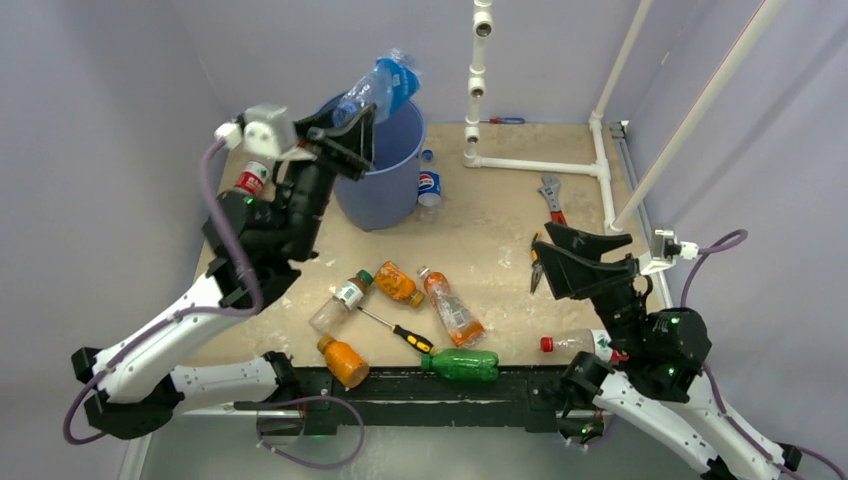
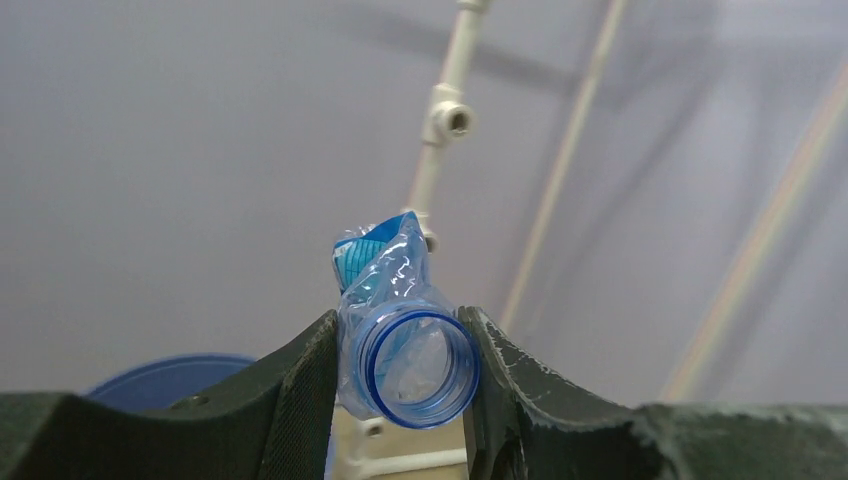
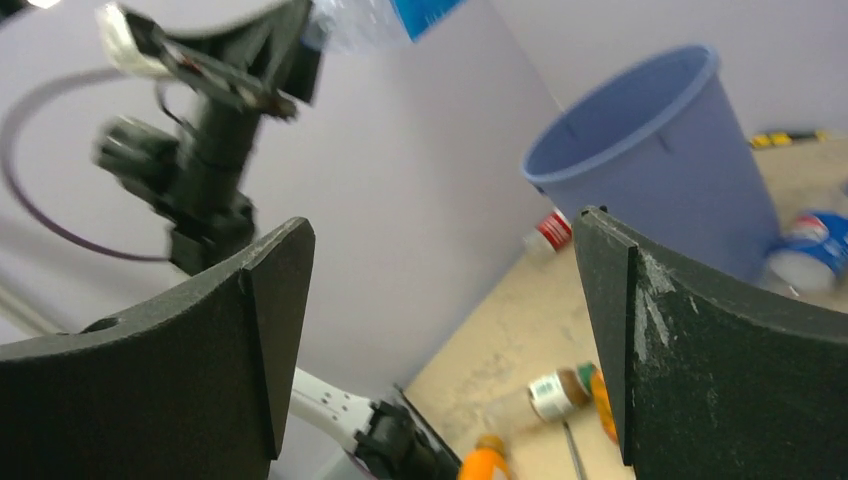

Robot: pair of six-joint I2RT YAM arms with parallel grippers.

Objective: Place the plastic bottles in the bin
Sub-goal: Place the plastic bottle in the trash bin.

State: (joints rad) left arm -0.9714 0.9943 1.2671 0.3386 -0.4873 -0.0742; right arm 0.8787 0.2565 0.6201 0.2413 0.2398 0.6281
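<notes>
We see the left fingers (image 2: 300,400) pinched on the neck of a crumpled bottle (image 2: 395,300). It is thin, crinkled, blue-tinted clear plastic with a blue label, and its round uncapped mouth faces the wrist camera. Its long axis tilts up and away, above the rim of the smooth, tapering blue bin (image 1: 385,190). The right fingers (image 3: 270,330) gape wide and hold nothing, above the sandy bench (image 1: 490,250).
</notes>
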